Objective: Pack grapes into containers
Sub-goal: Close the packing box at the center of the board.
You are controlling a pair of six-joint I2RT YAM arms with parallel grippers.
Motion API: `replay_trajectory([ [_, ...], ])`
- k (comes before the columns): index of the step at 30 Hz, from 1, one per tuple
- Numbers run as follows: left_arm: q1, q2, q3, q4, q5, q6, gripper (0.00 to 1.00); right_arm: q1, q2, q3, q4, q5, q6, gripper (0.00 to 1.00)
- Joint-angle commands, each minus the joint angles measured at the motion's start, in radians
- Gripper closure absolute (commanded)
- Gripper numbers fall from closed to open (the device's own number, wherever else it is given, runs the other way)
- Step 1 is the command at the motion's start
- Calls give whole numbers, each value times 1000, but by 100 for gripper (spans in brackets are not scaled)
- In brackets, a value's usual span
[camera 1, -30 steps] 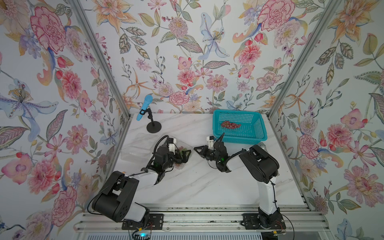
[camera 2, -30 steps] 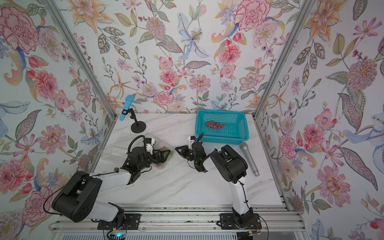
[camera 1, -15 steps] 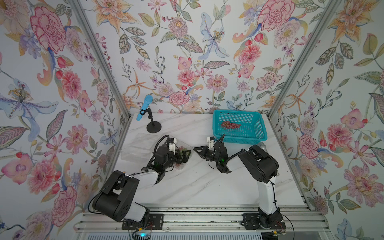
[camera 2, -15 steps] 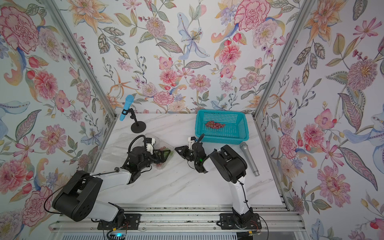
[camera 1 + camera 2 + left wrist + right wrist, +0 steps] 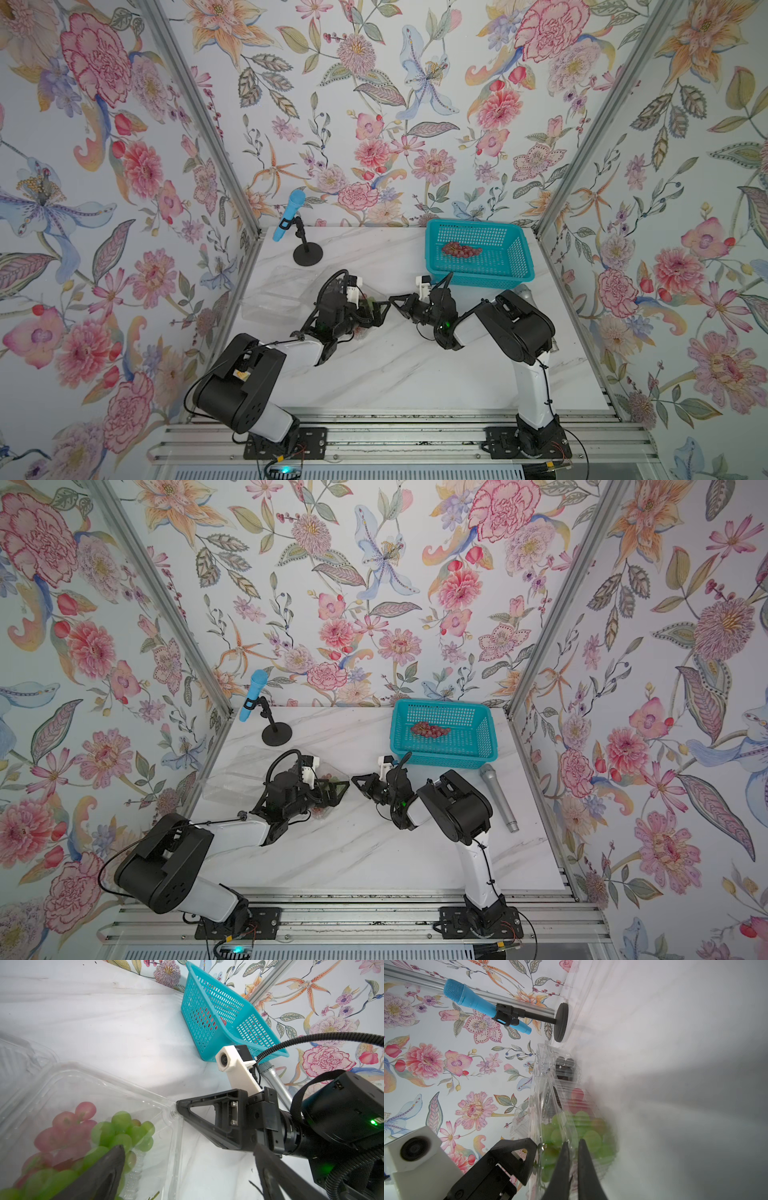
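Clear clamshell [image 5: 133, 1093] sits left of centre with green and red grapes [image 5: 122, 1130] inside. Left gripper [image 5: 189, 1149] is spread wide and holds nothing, one finger [image 5: 99, 1174] over the grapes and one outside the right rim, probably steadying the box; right gripper [image 5: 178, 1107] is closed, tips touching the right corner tab, likely for the lid, can't tell if plastic is pinched. One red bunch [image 5: 461, 250] waits in the basket [image 5: 482, 276] far right; clear plastic crowds the left, mic [image 5: 496, 796] lies right, bare marble [image 5: 395, 374] on the near side gives room to back out.
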Motion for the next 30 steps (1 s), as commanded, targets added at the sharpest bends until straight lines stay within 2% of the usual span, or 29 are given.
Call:
replay_trajectory([
  [1,-21,64,5,-68,-16,-23,0,-10,-12,-39,12,-12,7,92],
  [6,-41,90,25,-58,-17,-33,0,-16,-30,-70,24,-14,-3,91],
  [12,-50,50,70,-119,-34,-6,0,-21,-91,-87,-29,-14,-60,83],
  [17,-43,-39,144,-266,-71,78,0,-21,-120,-72,-67,-10,-84,64],
  [20,-30,-73,150,-296,-74,89,0,-19,-106,-44,-75,-21,-83,59],
  [30,-10,-94,100,-296,-68,87,0,-13,-53,25,-73,-51,-65,54],
])
